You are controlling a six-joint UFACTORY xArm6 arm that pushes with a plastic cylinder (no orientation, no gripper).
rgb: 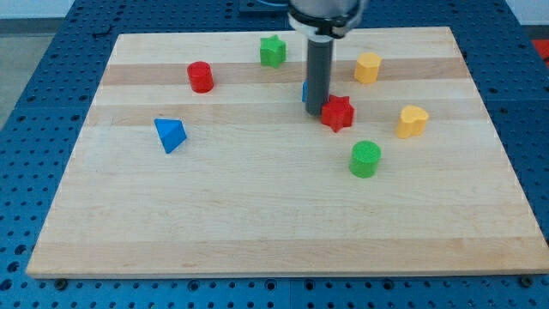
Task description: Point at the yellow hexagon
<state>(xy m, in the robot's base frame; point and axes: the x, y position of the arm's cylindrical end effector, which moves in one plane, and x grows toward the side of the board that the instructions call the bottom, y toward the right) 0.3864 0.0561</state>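
The yellow hexagon [367, 67] sits near the view's top right on the wooden board [257, 215]. My rod comes down from the top centre, and my tip [316, 114] rests on the board just left of the red star [338, 113], touching or nearly touching it. The tip is below and to the left of the yellow hexagon, clearly apart from it. A blue block [304, 91] shows as a thin sliver behind the rod; its shape is hidden.
A green star [273, 51] is at the top centre. A red cylinder [201, 76] is at the upper left. A blue triangle [170, 135] is at the left. A yellow heart-like block [412, 121] is at the right. A green cylinder [365, 159] lies below the red star.
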